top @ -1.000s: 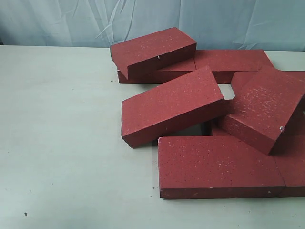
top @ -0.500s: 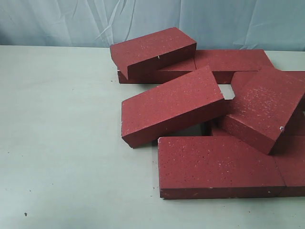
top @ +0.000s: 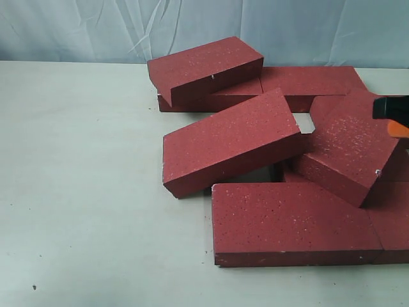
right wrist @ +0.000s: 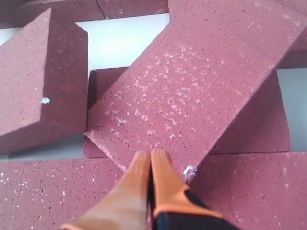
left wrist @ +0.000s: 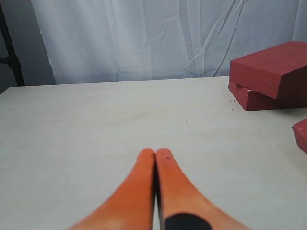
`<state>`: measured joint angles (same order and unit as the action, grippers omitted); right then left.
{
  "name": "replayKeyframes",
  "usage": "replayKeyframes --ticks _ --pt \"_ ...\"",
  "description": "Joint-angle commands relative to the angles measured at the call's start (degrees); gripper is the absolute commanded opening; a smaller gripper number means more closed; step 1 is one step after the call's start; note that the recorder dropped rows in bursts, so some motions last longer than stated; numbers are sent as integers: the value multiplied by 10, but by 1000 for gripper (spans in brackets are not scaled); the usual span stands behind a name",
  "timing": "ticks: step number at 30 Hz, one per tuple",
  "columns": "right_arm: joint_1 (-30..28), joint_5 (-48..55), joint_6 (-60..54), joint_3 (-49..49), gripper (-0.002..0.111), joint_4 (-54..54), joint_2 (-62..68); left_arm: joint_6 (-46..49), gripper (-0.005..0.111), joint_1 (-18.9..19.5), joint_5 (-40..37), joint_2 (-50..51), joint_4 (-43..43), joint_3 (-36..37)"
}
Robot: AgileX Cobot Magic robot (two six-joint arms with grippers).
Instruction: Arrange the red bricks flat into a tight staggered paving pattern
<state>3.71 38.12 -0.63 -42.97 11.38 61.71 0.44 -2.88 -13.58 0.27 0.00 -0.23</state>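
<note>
Right gripper (right wrist: 150, 154) pinched shut, empty, poised over the low edge of a tilted brick (right wrist: 192, 86). Left gripper (left wrist: 156, 152) likewise closed on nothing, above the table (left wrist: 96, 124). Red bricks (top: 230, 142) heaped loosely toward the exterior view's right, several leaning on others, some flat.

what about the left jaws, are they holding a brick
No, the left jaws are pressed shut with nothing between them, over the table, and the bricks lie apart from them.

Right fingers (top: 398, 130) cut by frame edge; lower bricks (top: 319, 80) half-hidden.
</note>
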Motion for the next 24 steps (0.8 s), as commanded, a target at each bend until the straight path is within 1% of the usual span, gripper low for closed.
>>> replayKeyframes --ticks 1,7,11,17,24 --pt "-3 -9 -25 -36 -1 13 41 0 0 -2 3 -3 0 2" --pt "-3 -17 -38 -65 -1 13 95 0 0 -2 3 -3 0 2" --pt "-3 -55 -44 -68 -1 16 134 0 0 -2 3 -3 0 2" --pt "-3 -67 -106 -97 -1 88 201 0 0 -2 3 -3 0 2" --pt "-2 -65 -128 -160 -1 112 273 0 0 -2 3 -3 0 2"
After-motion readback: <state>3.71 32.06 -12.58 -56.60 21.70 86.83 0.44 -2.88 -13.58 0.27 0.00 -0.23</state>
